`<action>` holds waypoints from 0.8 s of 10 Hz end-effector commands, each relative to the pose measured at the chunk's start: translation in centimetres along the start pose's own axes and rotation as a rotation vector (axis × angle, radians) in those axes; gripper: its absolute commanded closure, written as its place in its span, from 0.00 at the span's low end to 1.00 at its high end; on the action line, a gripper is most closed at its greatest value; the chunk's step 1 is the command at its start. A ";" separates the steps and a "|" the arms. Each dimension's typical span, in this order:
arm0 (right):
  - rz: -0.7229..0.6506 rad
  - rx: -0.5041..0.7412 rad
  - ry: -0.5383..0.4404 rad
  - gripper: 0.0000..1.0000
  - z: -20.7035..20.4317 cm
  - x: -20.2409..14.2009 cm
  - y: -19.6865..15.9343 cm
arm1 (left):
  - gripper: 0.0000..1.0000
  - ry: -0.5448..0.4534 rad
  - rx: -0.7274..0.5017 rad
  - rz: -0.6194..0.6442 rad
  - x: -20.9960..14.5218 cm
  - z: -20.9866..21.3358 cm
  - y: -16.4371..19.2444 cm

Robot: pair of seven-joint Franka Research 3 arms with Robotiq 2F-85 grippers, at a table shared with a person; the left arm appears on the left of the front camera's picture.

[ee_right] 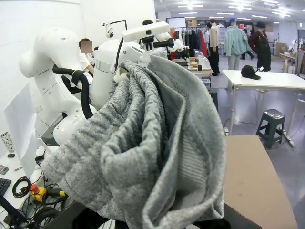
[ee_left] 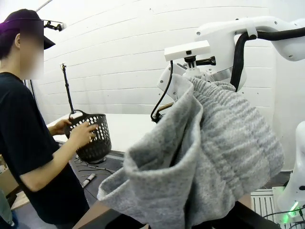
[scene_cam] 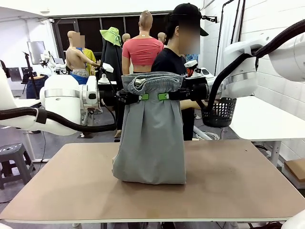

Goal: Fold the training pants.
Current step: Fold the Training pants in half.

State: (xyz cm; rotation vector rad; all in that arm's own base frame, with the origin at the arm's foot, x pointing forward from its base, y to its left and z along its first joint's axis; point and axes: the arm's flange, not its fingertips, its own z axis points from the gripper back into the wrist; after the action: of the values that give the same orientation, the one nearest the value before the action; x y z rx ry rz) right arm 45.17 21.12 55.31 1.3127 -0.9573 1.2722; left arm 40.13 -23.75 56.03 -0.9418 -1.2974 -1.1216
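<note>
Upright, the training pants (scene_cam: 151, 138) hang waistband up, legs down.

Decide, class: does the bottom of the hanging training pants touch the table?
Touching. In the front view the training pants bunch at the bottom on the table, with no gap beneath.

The front camera sits on the robot's side, facing across the table (scene_cam: 228, 186) toward the person (scene_cam: 174, 62) at frame centre. Each wrist camera looks sideways, pressed close against the grey training pants (ee_left: 209, 162), which all three views share.
</note>
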 end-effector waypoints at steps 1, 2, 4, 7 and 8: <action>0.005 -0.033 0.016 1.00 0.3 1.0 -0.7 | 1.00 0.014 0.013 -0.006 0.4 -0.2 0.8; 0.011 -0.040 0.027 1.00 0.5 2.0 -2.0 | 1.00 0.021 0.029 -0.022 1.1 -0.5 2.4; -0.005 -0.031 0.036 1.00 1.2 3.9 -4.7 | 1.00 0.060 0.084 0.000 2.5 -1.5 5.7; -0.008 -0.058 0.052 1.00 1.9 7.0 -8.5 | 1.00 0.063 0.133 -0.018 4.8 -1.7 10.8; -0.017 -0.074 0.060 1.00 1.9 7.7 -9.2 | 1.00 0.061 0.143 -0.025 5.6 -1.4 12.3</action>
State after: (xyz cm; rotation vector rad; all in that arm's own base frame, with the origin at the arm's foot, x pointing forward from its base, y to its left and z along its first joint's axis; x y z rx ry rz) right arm 54.53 21.44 60.49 1.2277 -0.9846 1.2436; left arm 49.85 -23.88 61.07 -0.8271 -1.3212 -1.0885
